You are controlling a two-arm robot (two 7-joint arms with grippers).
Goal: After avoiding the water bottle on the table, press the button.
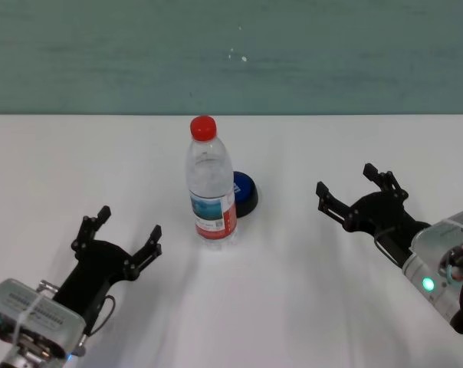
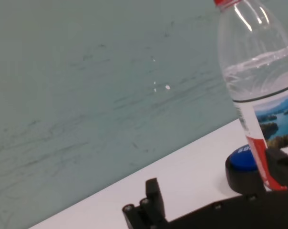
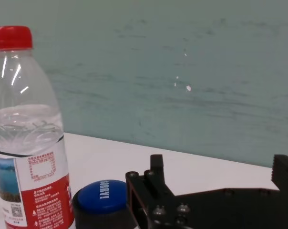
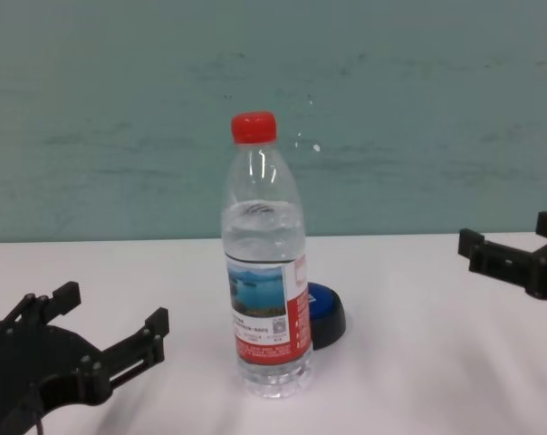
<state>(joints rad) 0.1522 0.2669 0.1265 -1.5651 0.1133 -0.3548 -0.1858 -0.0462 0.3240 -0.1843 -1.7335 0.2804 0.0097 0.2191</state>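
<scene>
Right gripper [image 1: 352, 190] sits over the right half of the table [image 1: 308, 307], fingers spread wide, nothing between them. It points toward the middle of the worktop, tips aimed at the far edge, right of the bottle-and-button pair. Bare white tabletop lies between its fingertips and the button — no object in that stretch.

Left gripper [image 1: 121, 228] sits near the front-left of the table, fingers also spread apart and empty, angled toward the centre. Open tabletop separates it from the bottle's base.

Water bottle [image 1: 210, 182] stands upright near the middle of the table, red cap on, partly filled with clear water, label facing the near edge. It stands closer to the far edge than either gripper does.

Button [image 1: 244, 192] — blue dome on a black base — sits just behind the bottle and to its right, toward the far edge. From the head view the bottle covers its left part; from the chest view only its right side peeks out past the label. Whether the base touches the bottle cannot be told. In the right wrist view the blue top [image 3: 105, 194] shows clear of the bottle, beside the label.

The far edge of the table meets a teal wall [image 1: 101, 54]. The right side of the button faces open worktop out to the right edge.
</scene>
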